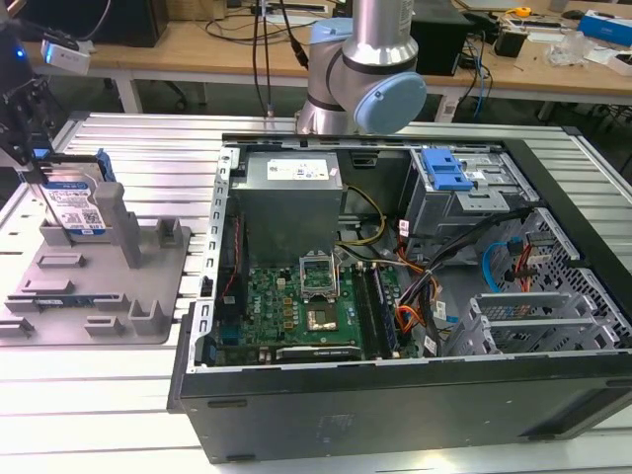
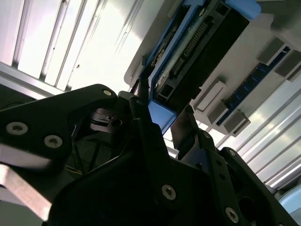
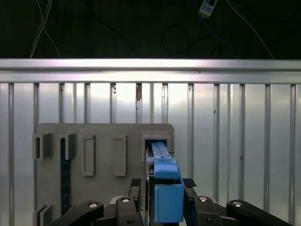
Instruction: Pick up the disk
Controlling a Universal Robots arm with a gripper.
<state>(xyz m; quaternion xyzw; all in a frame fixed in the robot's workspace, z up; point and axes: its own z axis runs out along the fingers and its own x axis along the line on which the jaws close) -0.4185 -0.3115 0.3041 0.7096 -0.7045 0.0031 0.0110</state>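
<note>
The disk (image 1: 74, 204) stands on edge in a slot of the grey fixture (image 1: 109, 286) at the exterior view's left, its white-and-blue label facing out. My gripper (image 1: 38, 163) comes down on its upper end from above. In the first wrist view the disk (image 3: 167, 190) shows edge-on with its blue rail, and my gripper (image 3: 162, 183) has a finger close against each side of it. In the second wrist view the black fingers (image 2: 141, 89) pinch the blue end of the disk (image 2: 202, 42). The gripper is shut on the disk.
An open computer case (image 1: 395, 395) stands to the exterior view's right of the fixture, with a grey power-supply box (image 1: 291, 197) and a blue drive-cage bracket (image 1: 444, 170) inside. The arm's base (image 1: 360, 79) rises behind it. The ribbed aluminium table (image 1: 118, 395) lies all around.
</note>
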